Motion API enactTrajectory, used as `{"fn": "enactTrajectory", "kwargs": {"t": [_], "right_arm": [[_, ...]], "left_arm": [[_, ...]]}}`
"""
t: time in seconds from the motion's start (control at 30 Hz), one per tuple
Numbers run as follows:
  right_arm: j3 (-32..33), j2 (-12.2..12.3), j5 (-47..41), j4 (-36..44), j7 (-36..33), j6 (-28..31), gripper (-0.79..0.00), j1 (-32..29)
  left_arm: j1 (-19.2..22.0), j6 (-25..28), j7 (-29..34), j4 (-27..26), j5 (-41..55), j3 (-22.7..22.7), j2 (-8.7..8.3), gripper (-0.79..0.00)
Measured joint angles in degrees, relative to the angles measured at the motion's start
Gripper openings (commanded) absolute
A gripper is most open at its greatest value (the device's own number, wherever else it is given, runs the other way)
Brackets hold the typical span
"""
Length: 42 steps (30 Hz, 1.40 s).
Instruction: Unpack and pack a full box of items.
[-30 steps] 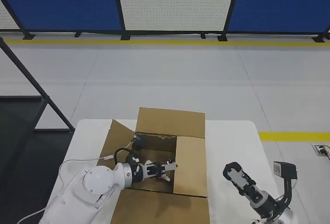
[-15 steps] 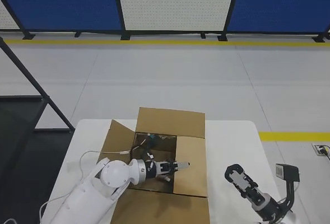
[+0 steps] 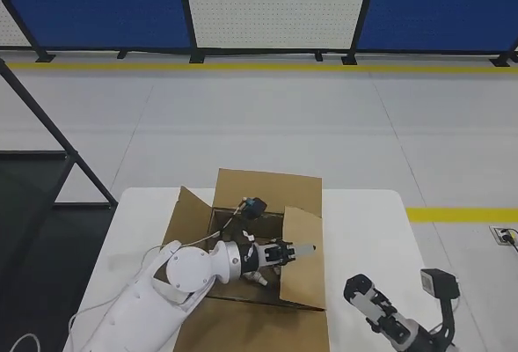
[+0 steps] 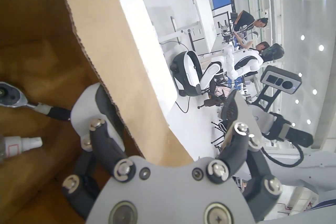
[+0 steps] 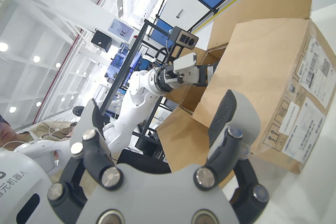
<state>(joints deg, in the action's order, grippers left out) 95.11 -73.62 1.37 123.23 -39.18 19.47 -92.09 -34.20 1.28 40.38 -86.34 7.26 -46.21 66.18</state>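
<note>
Tabletop (image 3: 364,229) is carrying the box (image 3: 267,189), and my left gripper (image 4: 160,99), spread wide, is straddling its flap (image 4: 113,57) edge-on.

Brown box (image 3: 267,190), white table (image 3: 366,236)

1. We count one cardboard box (image 3: 267,190) on one table (image 3: 364,231).
2. It has four flaps (far, near, left and right).
3. Inside, we make out one ratchet (image 4: 10,97) and one small white bottle (image 4: 22,144).
4. We count two grippers: the left gripper (image 4: 160,104) and the right gripper (image 5: 161,107).
</note>
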Motion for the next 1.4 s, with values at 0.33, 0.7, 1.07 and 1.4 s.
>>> {"fn": "enactTrajectory", "kwargs": {"t": [0.33,0.7,1.07,1.4], "right_arm": [[0.5,0.7,-4.5,1.1,-2.5,4.3,0.0,-2.0],[3.7,1.3,-4.8,4.3,0.5,7.7,0.0,-8.1],[-0.5,1.4,2.2,4.2,4.4,5.3,0.0,-7.1],[-1.8,1.7,10.6,4.3,8.4,-3.3,0.0,-4.8]], "left_arm": [[4.0,-2.6,-0.2,-3.6,-1.1,0.5,1.49,0.0],[13.9,0.9,-2.6,6.4,3.2,9.5,7.7,0.0],[15.5,5.9,-4.9,11.4,4.8,13.7,12.12,0.0],[14.6,7.4,-3.6,11.5,3.8,11.6,13.02,0.0]]}}
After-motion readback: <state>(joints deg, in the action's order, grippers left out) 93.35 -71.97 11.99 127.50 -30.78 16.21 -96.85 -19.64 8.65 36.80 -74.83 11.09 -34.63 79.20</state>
